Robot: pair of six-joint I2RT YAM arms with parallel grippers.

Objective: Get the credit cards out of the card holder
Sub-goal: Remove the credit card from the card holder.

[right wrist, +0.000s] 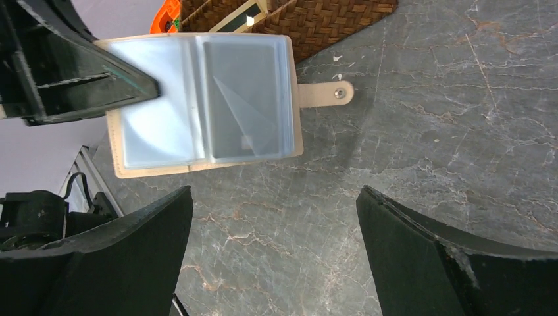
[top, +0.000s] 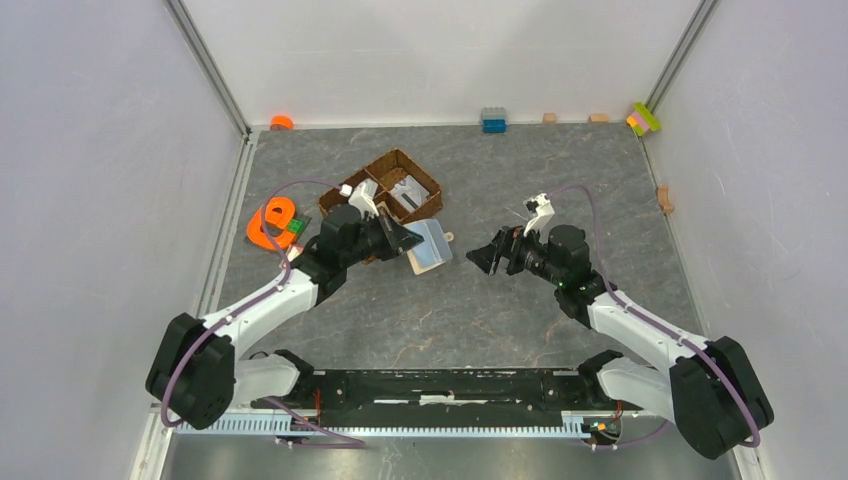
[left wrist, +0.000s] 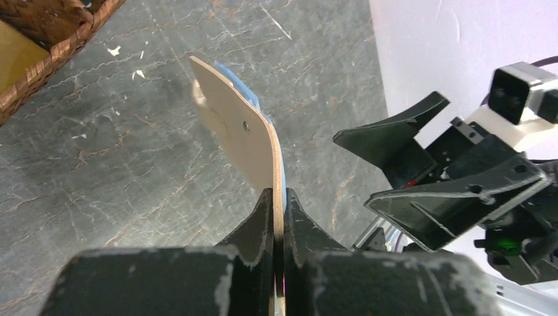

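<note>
Plainly, the coming move turns on how the holder [top: 432,247] faces the right gripper [top: 480,255]. From above, the holder is held up off the table [top: 520,330] at 9 o'clock from that gripper, near but apart. The left gripper [left wrist: 277,204] is pinched tight on one edge of it. In the right wrist view the holder is spread open and seen flat-on. Its long axis runs 9 to 3, with the tab [right wrist: 326,94] at the 3 o'clock end, and it sits toward 11 o'clock of the gap between the right jaws, which stand wide apart and empty. Glare on the clear sleeves [right wrist: 243,99] hides the cards (I cannot tell whether any are inside). The right arm is the free one. I judge it must reach on toward 9 o'clock and line up with a sleeve mouth.
</note>
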